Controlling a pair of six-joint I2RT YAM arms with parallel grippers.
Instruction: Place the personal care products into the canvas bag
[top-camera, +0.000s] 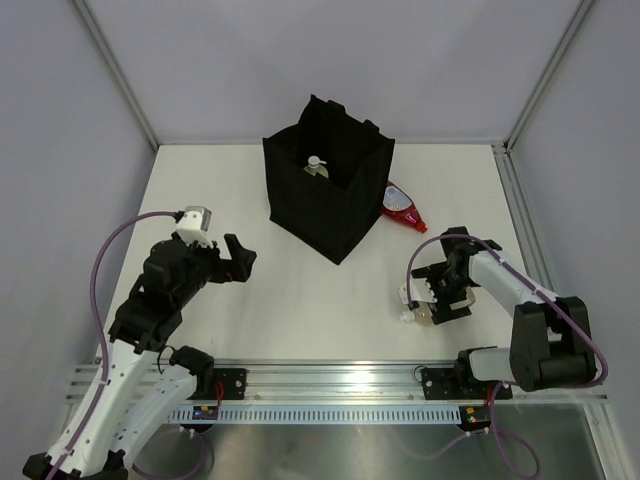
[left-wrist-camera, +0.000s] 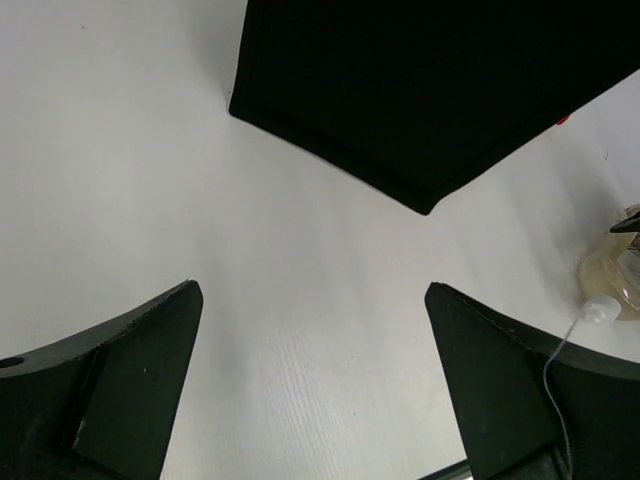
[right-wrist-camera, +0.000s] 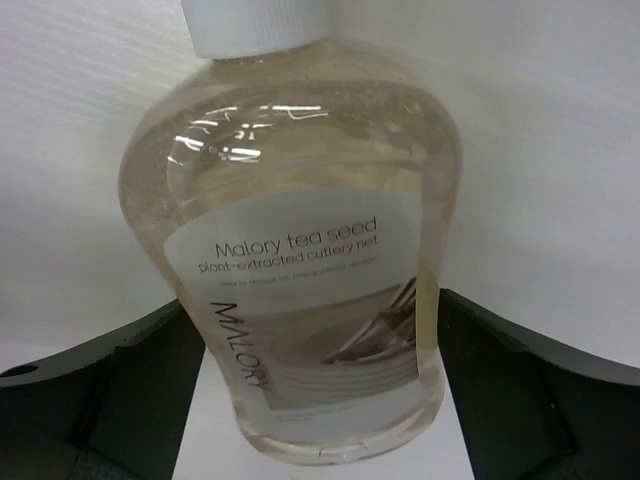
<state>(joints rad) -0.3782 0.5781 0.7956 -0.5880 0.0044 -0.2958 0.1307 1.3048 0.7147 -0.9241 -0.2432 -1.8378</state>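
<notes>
The black canvas bag (top-camera: 335, 205) stands open at the back centre of the table, with a white-capped bottle (top-camera: 316, 167) upright inside it. A red squeeze bottle (top-camera: 402, 208) lies just right of the bag. An amber-liquid bottle (top-camera: 422, 310) (right-wrist-camera: 310, 250) with a white cap lies near the front right. My right gripper (top-camera: 432, 297) (right-wrist-camera: 320, 320) is open and straddles its lower body, a finger close on either side. Left of the bag, my left gripper (top-camera: 240, 262) (left-wrist-camera: 312, 290) hangs open over bare table with nothing between its fingers; its view shows the bag's bottom corner (left-wrist-camera: 430, 80).
A metal rail (top-camera: 330, 380) runs along the table's near edge with both arm bases on it. Grey walls and slanted frame posts (top-camera: 120, 70) close in the back and sides. The amber bottle shows small at the right edge (left-wrist-camera: 612, 275) of the left wrist view.
</notes>
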